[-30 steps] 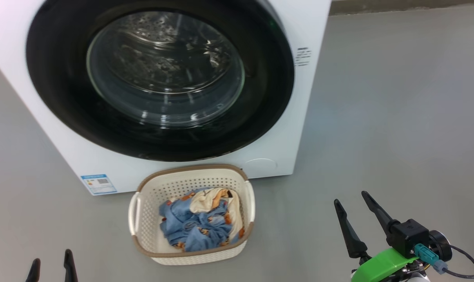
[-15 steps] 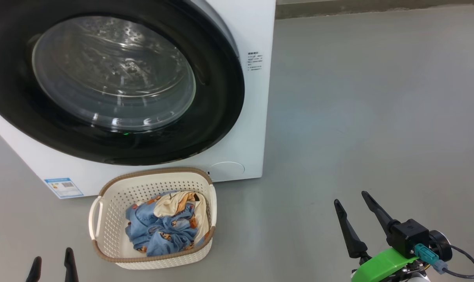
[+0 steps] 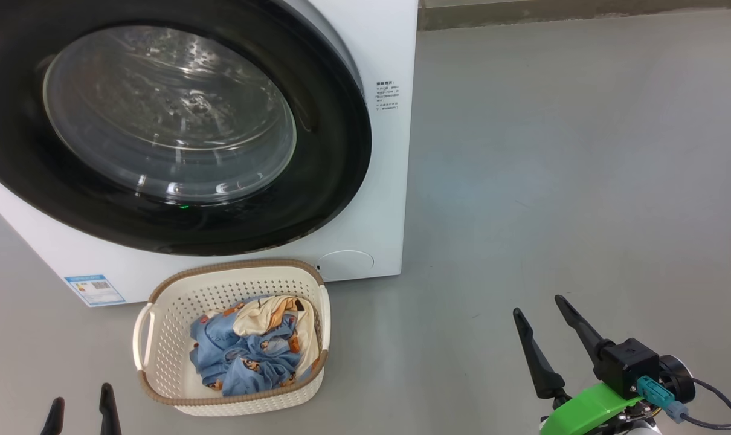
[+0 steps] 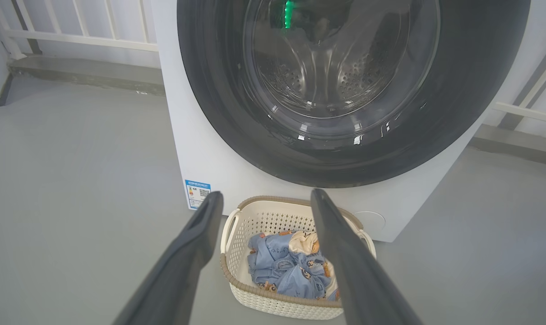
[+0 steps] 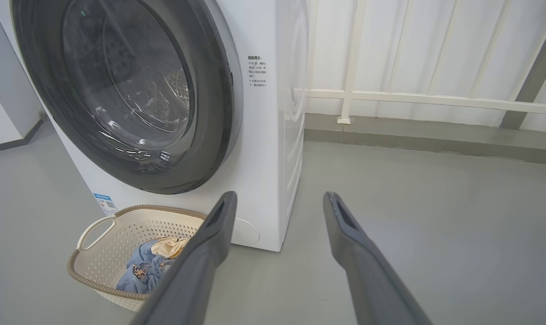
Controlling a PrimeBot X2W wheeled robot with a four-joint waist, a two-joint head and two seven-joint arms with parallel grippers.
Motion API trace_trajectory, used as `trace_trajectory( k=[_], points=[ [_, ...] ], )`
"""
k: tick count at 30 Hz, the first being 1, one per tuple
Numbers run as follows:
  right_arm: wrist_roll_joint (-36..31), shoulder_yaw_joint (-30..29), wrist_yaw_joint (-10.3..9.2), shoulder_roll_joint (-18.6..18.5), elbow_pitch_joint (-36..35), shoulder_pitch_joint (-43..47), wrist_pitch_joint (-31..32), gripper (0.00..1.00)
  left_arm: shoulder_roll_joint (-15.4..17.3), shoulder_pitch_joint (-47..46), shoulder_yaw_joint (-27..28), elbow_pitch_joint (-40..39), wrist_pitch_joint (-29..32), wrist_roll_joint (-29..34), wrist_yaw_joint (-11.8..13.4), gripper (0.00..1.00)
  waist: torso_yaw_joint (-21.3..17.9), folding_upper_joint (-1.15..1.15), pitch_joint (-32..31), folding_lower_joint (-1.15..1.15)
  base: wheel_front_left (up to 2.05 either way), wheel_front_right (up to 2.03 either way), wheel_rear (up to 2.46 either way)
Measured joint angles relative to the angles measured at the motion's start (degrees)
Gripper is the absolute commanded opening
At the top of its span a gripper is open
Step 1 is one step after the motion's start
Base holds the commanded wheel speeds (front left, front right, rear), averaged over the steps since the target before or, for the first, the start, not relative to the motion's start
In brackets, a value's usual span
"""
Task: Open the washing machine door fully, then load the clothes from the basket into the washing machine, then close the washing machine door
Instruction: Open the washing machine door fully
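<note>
The washing machine (image 3: 380,199) is a big white front-loader at the upper left of the head view. The washing machine door (image 3: 326,181), with its black rim and glass bowl, lies flat against the front, shut. On the floor before it stands the basket (image 3: 232,266), cream with a brown rim. It holds the clothes (image 3: 244,356), light blue with orange prints. My left gripper (image 3: 80,396) is open at the lower left, short of the basket. In its wrist view, the left gripper (image 4: 267,193) frames the basket (image 4: 273,216). My right gripper (image 3: 537,305) is open over bare floor, right of the basket.
Grey floor (image 3: 553,151) spreads to the right of the machine. A white railing (image 5: 390,97) over a low grey kerb (image 5: 435,135) runs behind it. A blue label (image 3: 95,289) marks the machine's lower front corner.
The head view has swung to the right, so the machine and basket sit further left in the picture. Both grippers stay open and hold their places in the view.
</note>
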Motion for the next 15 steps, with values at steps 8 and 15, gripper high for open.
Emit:
trace_trajectory(
  k=[8, 15],
  points=[
    [0.0, 0.1, 0.0, 0.0, 0.1, 0.0, 0.0, 0.0, 0.0, 0.0, -0.1, 0.0, 0.0, 0.0, 0.0, 1.0, 0.1, 0.0, -0.1, 0.0, 0.0, 0.0, 0.0],
    [0.5, 0.4, 0.0, -0.1, 0.6, 0.0, 0.0, 0.0, 0.0, 0.0, -0.1, 0.1, 0.0, 0.0, 0.0, 1.0, 0.0, 0.0, -0.3, 0.0, 0.0, 0.0, 0.0]
  ],
)
